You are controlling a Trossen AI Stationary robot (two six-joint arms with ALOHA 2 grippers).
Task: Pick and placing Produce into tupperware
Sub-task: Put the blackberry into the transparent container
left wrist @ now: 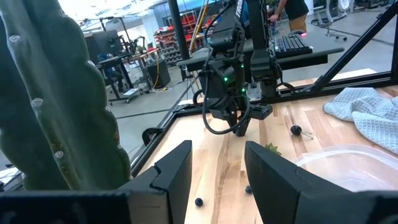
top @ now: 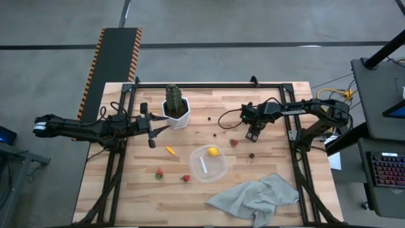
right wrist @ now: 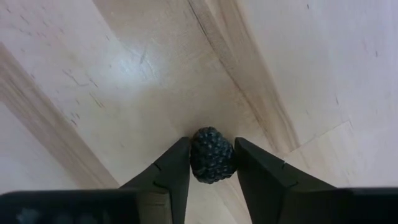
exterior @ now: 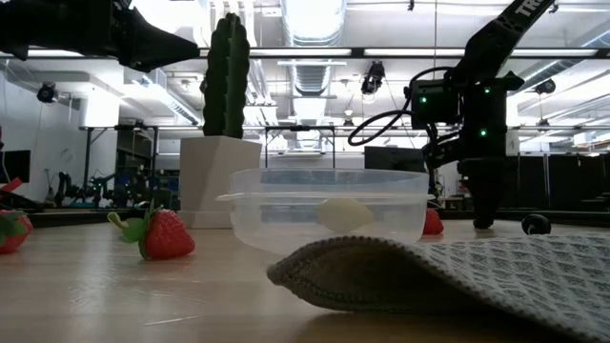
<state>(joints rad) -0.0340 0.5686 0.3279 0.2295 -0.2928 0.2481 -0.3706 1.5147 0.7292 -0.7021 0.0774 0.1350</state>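
Note:
The clear tupperware (top: 204, 170) sits mid-table with the yellow lemon (top: 214, 151) inside it. On the bare wood lie an orange carrot piece (top: 169, 150), three strawberries (top: 159, 173) (top: 185, 178) (top: 233, 143) and dark berries (top: 252, 154) (top: 219, 133) (top: 209, 118). My right gripper (top: 252, 135) points down at the table to the far right of the container, closing on a dark bumpy berry (right wrist: 212, 163). My left gripper (top: 152, 132) hovers open beside the cactus, touching nothing. My right gripper has the dark bumpy berry (right wrist: 212, 163) between its two fingertips (right wrist: 171, 171), one on each side. The fingers come from above, pointing down at the wood. In the low view the fingertips (exterior: 484, 221) reach table level; whether the berry is clear of the wood I cannot tell.
A green cactus (top: 174, 98) in a white pot (top: 178, 116) stands at the far middle, right beside my left gripper. A grey-green cloth (top: 256, 197) lies crumpled at the near right, its edge next to the container. The table frame runs along all edges.

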